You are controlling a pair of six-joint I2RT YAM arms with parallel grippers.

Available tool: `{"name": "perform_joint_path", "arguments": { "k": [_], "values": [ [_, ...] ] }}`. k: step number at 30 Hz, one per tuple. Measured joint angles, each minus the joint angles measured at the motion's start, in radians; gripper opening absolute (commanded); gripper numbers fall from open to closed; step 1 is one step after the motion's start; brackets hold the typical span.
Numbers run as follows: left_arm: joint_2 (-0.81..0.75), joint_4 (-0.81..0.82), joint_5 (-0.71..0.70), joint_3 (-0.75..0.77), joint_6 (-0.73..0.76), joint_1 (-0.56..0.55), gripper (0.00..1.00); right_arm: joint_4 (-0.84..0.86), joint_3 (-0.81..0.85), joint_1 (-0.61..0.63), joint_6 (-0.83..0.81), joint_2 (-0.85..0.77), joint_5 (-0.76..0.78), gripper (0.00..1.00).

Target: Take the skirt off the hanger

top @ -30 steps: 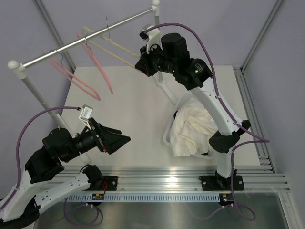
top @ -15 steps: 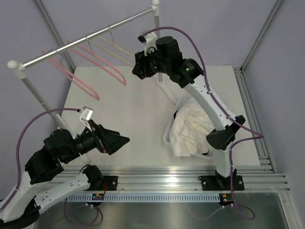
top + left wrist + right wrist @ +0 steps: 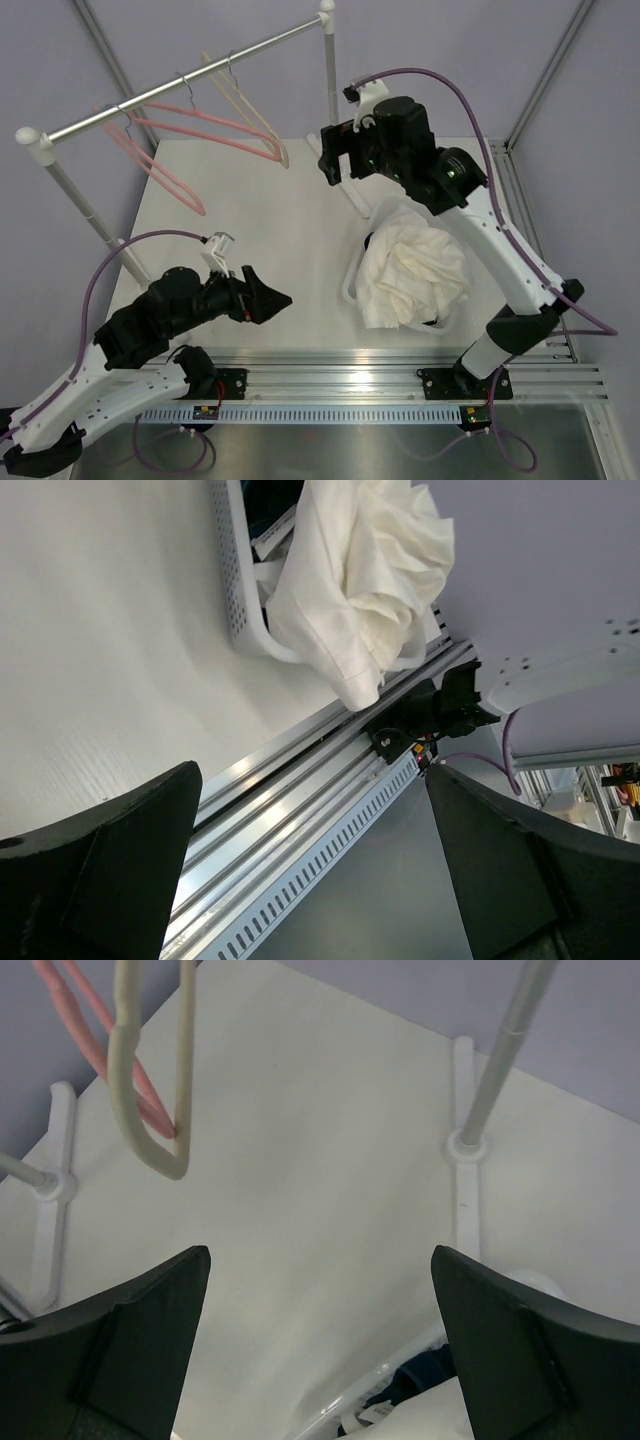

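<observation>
Skirt (image 3: 415, 270) lies off the hanger, a cream-white woven cloth bunched into soft, deep folds and heaped in the white basket (image 3: 232, 580) at the right of the table (image 3: 270, 220). One hemmed corner spills over the basket's rounded rim toward the near edge. The basket is plastic, its wall pierced with rows of small holes, and something dark sits inside it under the cloth; I cannot tell what it is. My right gripper (image 3: 335, 160) hangs high over the far part of the table near the rack's upright post (image 3: 500, 1055), its two dark, matte, wedge-shaped fingers spread wide with nothing between them. Just beyond it a cream hanger (image 3: 262, 125), smooth and rounded at its end, hangs bare from the shiny metal rail (image 3: 180, 75). Two thin pink hangers (image 3: 210, 132) hang beside it, also bare. The post is a slim grey tube set in a round white foot on the table's pale, matte surface. My left gripper (image 3: 270, 298) is well above the near left of the table, pointing toward the basket, its fingers likewise wide apart and holding nothing. Past them runs the ribbed aluminium frame (image 3: 300, 770) along the table's edge.
</observation>
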Motion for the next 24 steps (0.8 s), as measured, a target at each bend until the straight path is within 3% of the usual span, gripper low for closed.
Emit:
{"name": "perform_joint_path", "arguments": {
  "k": [5,13,19,24],
  "values": [
    [0.020,0.060,0.006,-0.119,-0.023,0.000,0.99,-0.004,-0.315,-0.001,0.053,-0.281,0.126,1.00],
    [0.003,0.220,0.082,-0.362,-0.091,0.000,0.99,0.054,-1.013,-0.002,0.225,-0.761,0.095,0.99],
    [-0.071,0.396,0.189,-0.531,-0.156,0.000,0.99,0.084,-1.306,-0.002,0.358,-1.075,0.019,0.99],
    [-0.199,0.615,0.306,-0.649,-0.228,0.000,0.99,0.130,-1.458,-0.002,0.442,-1.343,-0.071,1.00]
  ]
}}
